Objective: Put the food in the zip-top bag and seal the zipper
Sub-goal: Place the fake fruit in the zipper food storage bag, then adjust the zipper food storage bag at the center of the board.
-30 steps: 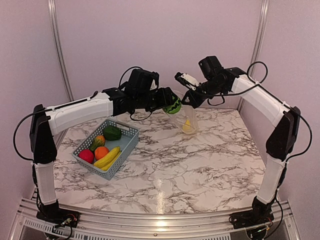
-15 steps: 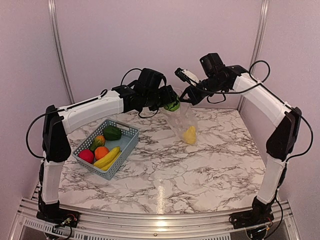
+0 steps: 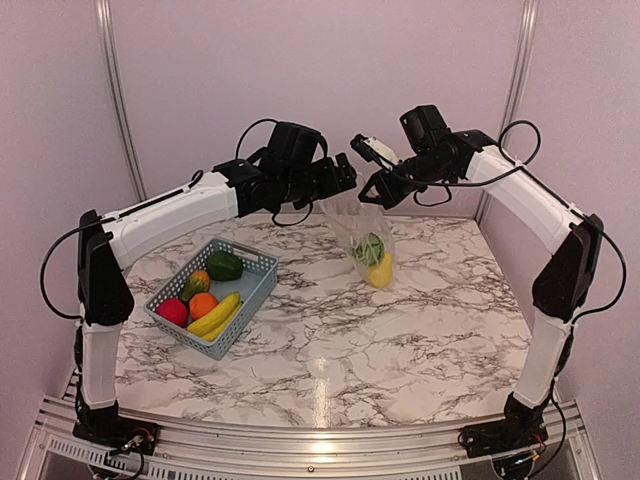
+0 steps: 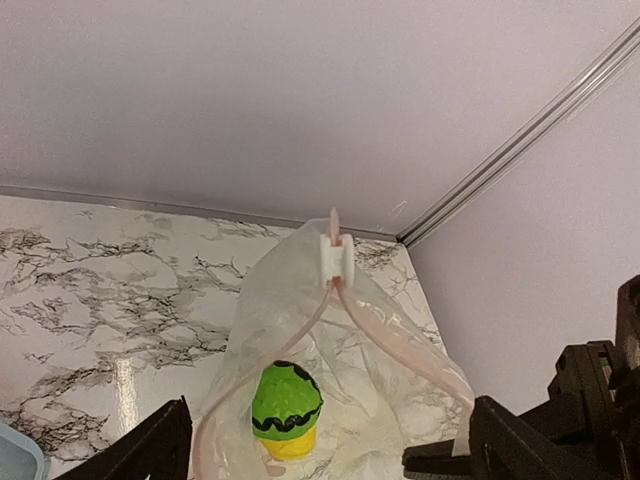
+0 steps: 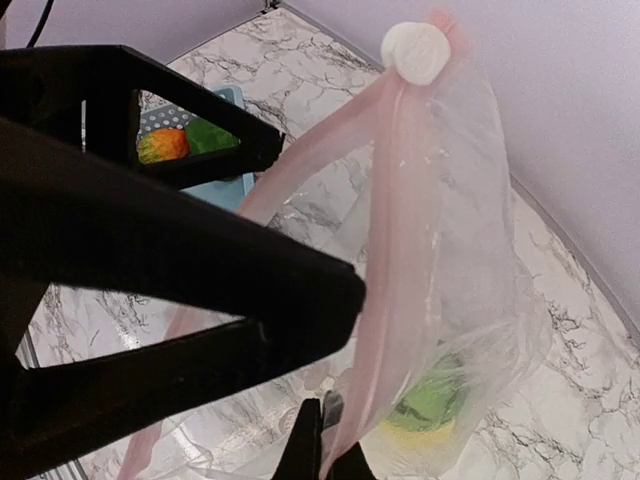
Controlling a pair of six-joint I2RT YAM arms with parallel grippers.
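The melon [image 4: 287, 400] just dropped from the left jaws, now wide, into the bag [image 3: 368, 225]; right jaws pinch its zipper [image 5: 390, 200]; 5 fruits [image 3: 203, 304] remain.

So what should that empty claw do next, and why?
Probably swing the left claw over to the basket for another fruit. It is open and empty, the melon lies inside the bag that the right claw holds up, and the apple, orange and banana sit in the basket.
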